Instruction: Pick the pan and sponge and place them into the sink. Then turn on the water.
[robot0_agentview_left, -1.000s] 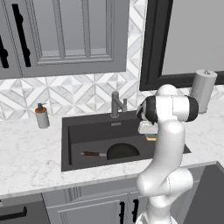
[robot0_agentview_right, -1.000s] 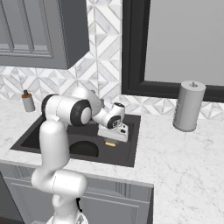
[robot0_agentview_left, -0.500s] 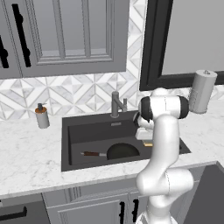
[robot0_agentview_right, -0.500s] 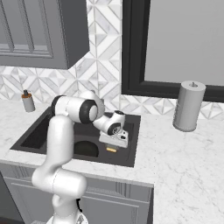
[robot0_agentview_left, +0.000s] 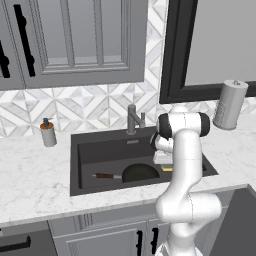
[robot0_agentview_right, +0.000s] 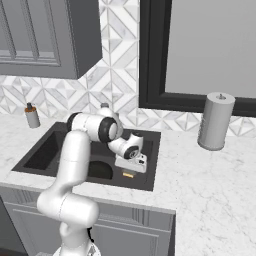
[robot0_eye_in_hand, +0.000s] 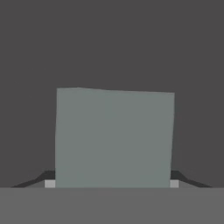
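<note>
One sponge (robot0_eye_in_hand: 113, 138) between gripper (robot0_eye_in_hand: 113, 183) fingers.

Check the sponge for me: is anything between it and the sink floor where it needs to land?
Nothing visible is in the way. The gripper is low inside the sink, at its right end, with the sponge between the fingers. The pan lies in the basin's middle, to the left, clear of the spot below the sponge.
</note>
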